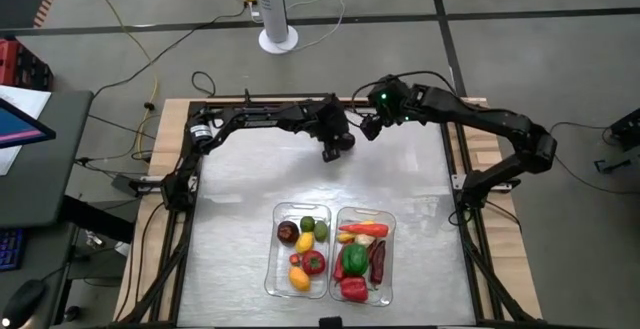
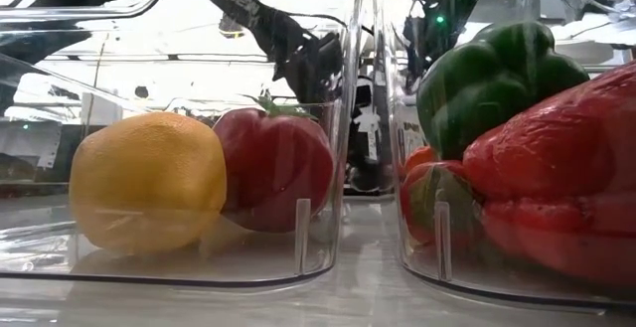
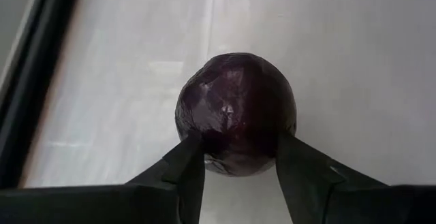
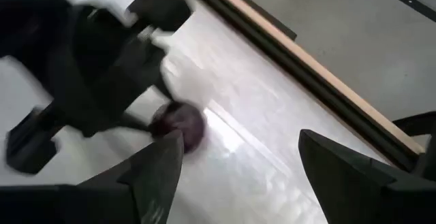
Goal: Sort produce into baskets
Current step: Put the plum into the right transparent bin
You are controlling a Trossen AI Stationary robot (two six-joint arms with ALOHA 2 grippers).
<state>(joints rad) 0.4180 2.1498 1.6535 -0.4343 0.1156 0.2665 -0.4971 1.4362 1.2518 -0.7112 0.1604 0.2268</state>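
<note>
Left gripper [image 3: 235,163] is at the far middle of the table, fingers [image 3: 187,169] touching both sides of a dark purple ball [image 3: 235,112] held up off the table [image 1: 240,219]. Contact looks low on the ball, below its widest part. I judge it pinched and already lifted. It's the last loose piece I can see.

Right gripper [image 4: 235,176] hangs just right of the left one at the far edge, fingers spread, holding nothing. Its view shows the ball [image 4: 178,125] under the left gripper [image 4: 146,122].

How to do it well, my read:
- round smooth ball, grip is off the equator, so it may squirt out forward; firm up the squeeze before lifting higher
- keep lifting straight up first, then carry toward the near side

Both tubs sit near-centre, side by side and touching or nearly so. Left tub [image 1: 272,269] holds round pieces, including a dark one [image 1: 288,232], so that's my guess for the ball. Right tub [image 1: 392,269] holds peppers, carrot and long pieces.

Room:
- open table between ball and tubs, nothing in the path
- left tub has a bare patch along its left side; drop there, clear of the rim
- black frame rail [image 3: 24,94] runs close beside the ball; stay off it
- right arm is close by; best it holds while left travels
</note>
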